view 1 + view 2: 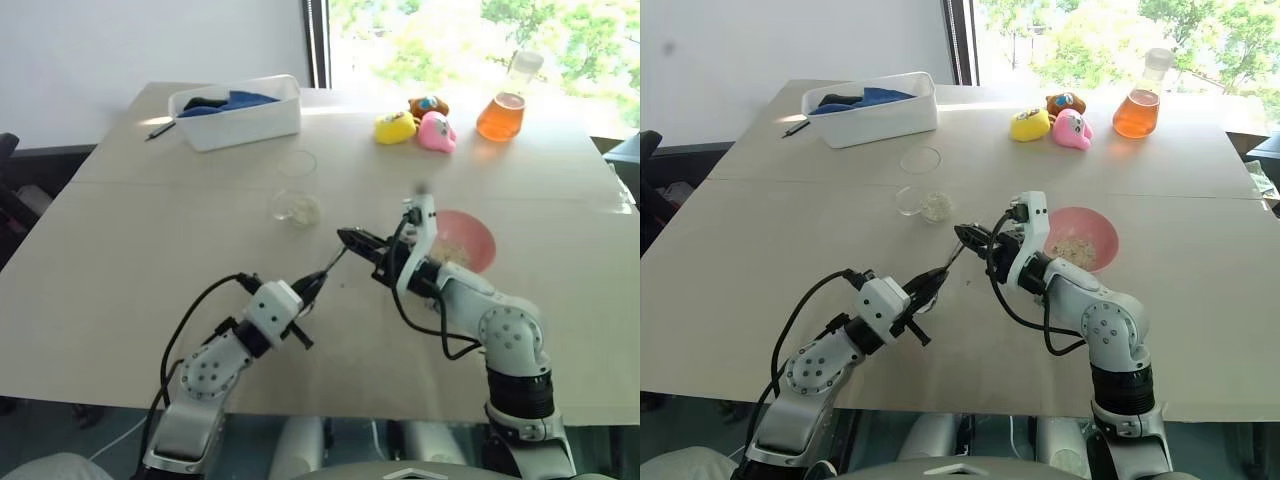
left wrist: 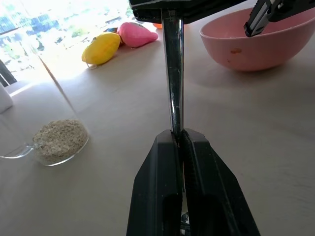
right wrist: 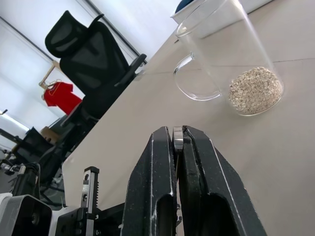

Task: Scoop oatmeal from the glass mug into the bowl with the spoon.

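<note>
The slim silver spoon [image 1: 333, 262] hangs level above the table, spanning both grippers. My left gripper [image 1: 318, 283] is shut on one end of its handle [image 2: 172, 73]. The right gripper [image 1: 352, 240] is shut on the other end, a sliver of metal [image 3: 178, 138] showing between its fingers. Beyond them the clear glass mug [image 1: 297, 208] stands on the table with a low layer of pale oatmeal [image 3: 255, 91] in its bottom. To the right of the right gripper sits the pink bowl [image 1: 1080, 240], which holds some oatmeal flakes [image 1: 1075, 250].
A white tub [image 1: 237, 112] with blue cloth stands at the back left, a dark pen [image 1: 160, 130] beside it. Yellow [image 1: 395, 127], pink [image 1: 437, 132] and brown [image 1: 428, 105] toys and an orange-liquid flask [image 1: 503, 110] stand at the back right.
</note>
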Tool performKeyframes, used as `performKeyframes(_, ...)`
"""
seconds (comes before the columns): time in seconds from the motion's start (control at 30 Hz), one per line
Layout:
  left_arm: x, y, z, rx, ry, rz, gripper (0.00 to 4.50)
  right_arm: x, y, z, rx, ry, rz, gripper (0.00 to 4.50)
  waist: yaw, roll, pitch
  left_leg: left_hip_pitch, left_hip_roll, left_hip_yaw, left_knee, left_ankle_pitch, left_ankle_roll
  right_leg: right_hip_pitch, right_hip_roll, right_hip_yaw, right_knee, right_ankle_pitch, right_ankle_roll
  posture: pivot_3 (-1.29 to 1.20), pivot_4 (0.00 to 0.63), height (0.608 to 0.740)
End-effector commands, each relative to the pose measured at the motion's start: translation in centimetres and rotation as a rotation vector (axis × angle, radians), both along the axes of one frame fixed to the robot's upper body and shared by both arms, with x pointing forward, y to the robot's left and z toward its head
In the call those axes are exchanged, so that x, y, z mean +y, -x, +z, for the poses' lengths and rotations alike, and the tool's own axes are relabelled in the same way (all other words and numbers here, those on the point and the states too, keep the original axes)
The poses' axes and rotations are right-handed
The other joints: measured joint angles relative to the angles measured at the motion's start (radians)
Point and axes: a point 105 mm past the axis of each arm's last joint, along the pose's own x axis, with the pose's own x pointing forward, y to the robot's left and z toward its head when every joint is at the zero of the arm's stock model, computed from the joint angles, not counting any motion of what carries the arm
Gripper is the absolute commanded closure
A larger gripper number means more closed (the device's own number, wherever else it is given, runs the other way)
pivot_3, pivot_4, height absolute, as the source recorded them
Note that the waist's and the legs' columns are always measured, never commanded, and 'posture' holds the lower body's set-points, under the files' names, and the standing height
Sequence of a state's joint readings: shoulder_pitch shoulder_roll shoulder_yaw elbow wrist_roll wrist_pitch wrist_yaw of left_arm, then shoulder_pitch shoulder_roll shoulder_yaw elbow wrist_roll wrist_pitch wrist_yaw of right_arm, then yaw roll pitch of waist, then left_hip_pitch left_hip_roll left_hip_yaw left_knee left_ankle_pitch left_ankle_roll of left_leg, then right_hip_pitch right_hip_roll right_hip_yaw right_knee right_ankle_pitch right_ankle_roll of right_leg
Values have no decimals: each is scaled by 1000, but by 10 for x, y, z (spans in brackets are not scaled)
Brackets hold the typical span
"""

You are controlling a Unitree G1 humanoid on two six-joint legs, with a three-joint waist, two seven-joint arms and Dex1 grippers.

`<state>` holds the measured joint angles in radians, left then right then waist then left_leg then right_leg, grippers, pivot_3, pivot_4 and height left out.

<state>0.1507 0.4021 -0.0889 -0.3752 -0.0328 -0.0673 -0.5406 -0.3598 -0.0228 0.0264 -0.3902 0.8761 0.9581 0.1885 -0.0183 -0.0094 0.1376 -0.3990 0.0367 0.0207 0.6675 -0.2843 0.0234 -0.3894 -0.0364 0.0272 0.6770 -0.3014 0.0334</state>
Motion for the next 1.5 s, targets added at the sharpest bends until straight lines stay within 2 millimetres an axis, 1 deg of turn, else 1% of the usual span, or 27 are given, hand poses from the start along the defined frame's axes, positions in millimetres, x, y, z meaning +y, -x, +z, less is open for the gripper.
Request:
performKeyframes(0.03, 3, -1, 9, -34, 15, 9, 3627, -7, -4, 16, -48, -29, -34, 4500, 0, 0, 0, 0, 0, 0, 0, 0, 0, 0, 0, 0, 0, 0, 0, 0, 150, 740)
performKeyframes(0.07, 7, -3, 11, -54, 11, 39, 3265, -8, -4, 17, -48, -32, -40, 4500, 0, 0, 0, 0, 0, 0, 0, 0, 0, 0, 0, 0, 0, 0, 0, 0, 150, 740)
performKeyframes(0.1, 12, -6, 14, -75, 5, 74, 2733, -10, -5, 18, -48, -35, -47, 4500, 1, 0, 0, 0, 0, 0, 0, 0, 0, 0, 0, 0, 0, 0, 0, 0, 150, 740)
performKeyframes(0.2, 40, -14, 28, -150, 21, 219, 1376, -21, -10, 21, -54, -37, -77, 4500, 0, 0, 0, 0, 0, 0, 0, 0, 0, 0, 0, 0, 0, 0, 0, 0, 150, 740)
performKeyframes(0.27, 55, -18, 36, -202, 3, 290, 1376, -28, -13, 22, -56, -32, -98, 4500, 1, 0, 0, 0, 0, 0, 0, 0, 0, 0, 0, 0, 0, 0, 0, 0, 150, 740)
performKeyframes(0.33, 70, -25, 44, -227, 22, 377, 1376, -34, -16, 22, -59, -25, -116, 4500, 1, 0, 0, 0, 0, 0, 0, 0, 0, 0, 0, 0, 0, 0, 0, 0, 150, 740)
performKeyframes(0.43, 83, -45, 43, -239, -41, 469, 1376, -40, -21, 23, -65, -23, -139, 4500, 4, 0, 0, 0, 0, 0, 0, 0, 0, 0, 0, 0, 0, 0, 0, 0, 150, 740)
performKeyframes(0.5, 80, -58, 36, -219, -63, 462, 1376, -39, -22, 25, -72, -26, -143, 4500, 5, 0, 0, 0, -1, 0, 1, 0, 0, 0, 2, -1, 0, 0, 0, 0, 150, 740)
performKeyframes(0.57, 76, -70, 33, -214, -48, 459, 1376, -38, -22, 26, -84, -22, -143, 4500, 4, 0, 0, 0, -1, 0, 1, 0, 0, 0, 3, -2, 1, 0, 0, 0, 150, 740)
performKeyframes(0.6, 74, -75, 34, -226, -55, 456, 1376, -38, -22, 26, -89, -20, -146, 4500, 4, 0, 0, 0, -1, 0, 1, 0, 0, 0, 3, -3, 1, 0, 0, 0, 150, 740)
performKeyframes(0.67, 77, -87, 35, -221, -4, 504, 1376, -38, -23, 26, -86, -32, -163, 4500, 4, 0, 0, 0, -1, 1, 1, 0, 0, 0, 2, -3, 0, 0, 0, 0, 150, 740)
performKeyframes(0.77, 68, -102, 33, -223, 15, 485, 1376, -40, -21, 25, -83, -34, -177, 4500, 5, -1, 0, -1, -1, 1, 1, 0, 0, 0, 2, -3, 0, 0, 0, 0, 150, 740)
performKeyframes(0.83, 73, -111, 36, -244, 27, 511, 1376, -41, -19, 23, -85, -27, -178, 4500, 5, -1, 0, -1, -1, 1, 1, 0, 0, 0, 1, -4, 1, 0, 0, 0, 150, 740)
performKeyframes(1.07, 85, -134, 46, -280, 60, 573, 1376, -42, -15, 19, -79, -13, -190, 4500, 5, -1, 0, -1, -1, 1, 1, 0, 0, 0, 1, -4, 1, 0, 0, 0, 150, 740)
performKeyframes(1.17, 84, -142, 50, -280, 87, 579, 1376, -41, -14, 17, -80, 0, -184, 4500, 5, -1, 0, -1, -1, 1, 1, 0, 0, 0, 2, -4, 1, 0, 0, 0, 150, 740)
performKeyframes(1.33, 83, -152, 51, -268, 106, 579, 1376, -38, -13, 16, -81, 1, -180, 4500, 4, -1, 0, -1, -1, 1, 1, 1, -1, 0, 2, -4, 0, 0, 0, 0, 150, 740)
performKeyframes(1.37, 83, -153, 51, -267, 109, 581, 1626, -38, -13, 16, -81, 1, -180, 4500, 4, -1, 0, -1, -1, 1, 1, 1, -2, 0, 3, -5, 1, 0, 0, 0, 150, 740)
performKeyframes(1.4, 82, -154, 51, -266, 111, 580, 1626, -37, -13, 16, -82, 1, -179, 4500, 5, -1, 0, -1, -1, 1, 1, 2, -3, 0, 3, -5, 1, 0, 0, 0, 150, 740)
performKeyframes(1.47, 81, -155, 52, -266, 115, 578, 2232, -37, -13, 15, -82, 2, -178, 4500, 4, -1, 0, -1, -1, 1, 1, 2, -4, 0, 3, -5, 0, 0, 0, 0, 150, 740)
performKeyframes(1.5, 80, -156, 52, -265, 115, 575, 2232, -37, -13, 15, -82, 2, -178, 4500, 5, -1, 0, -1, -1, 1, 1, 2, -4, 0, 3, -5, 1, 0, 0, 0, 150, 740)
